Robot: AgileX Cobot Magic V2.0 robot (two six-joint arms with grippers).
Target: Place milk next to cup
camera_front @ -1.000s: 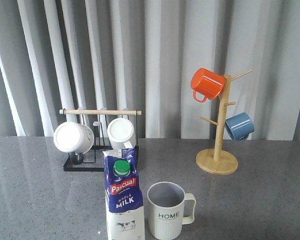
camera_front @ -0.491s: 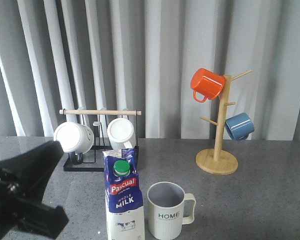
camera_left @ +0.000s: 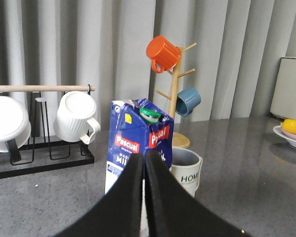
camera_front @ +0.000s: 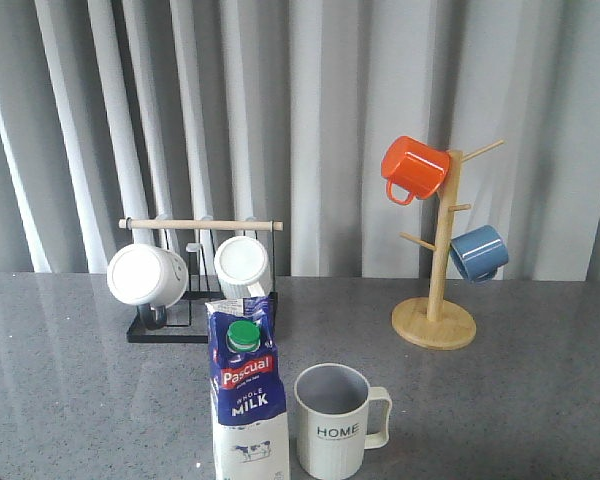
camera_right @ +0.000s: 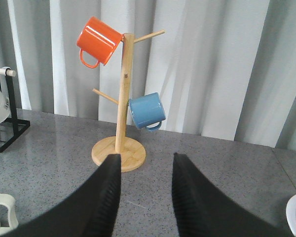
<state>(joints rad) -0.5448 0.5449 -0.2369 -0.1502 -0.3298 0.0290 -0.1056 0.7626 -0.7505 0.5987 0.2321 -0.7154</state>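
The milk carton stands upright at the near edge of the grey bench, just left of the ribbed "HOME" mug, the two nearly touching. The left claw hangs in front of the carton with its fingers pressed together around nothing. The right claw is partly open and empty, facing the wooden mug tree.
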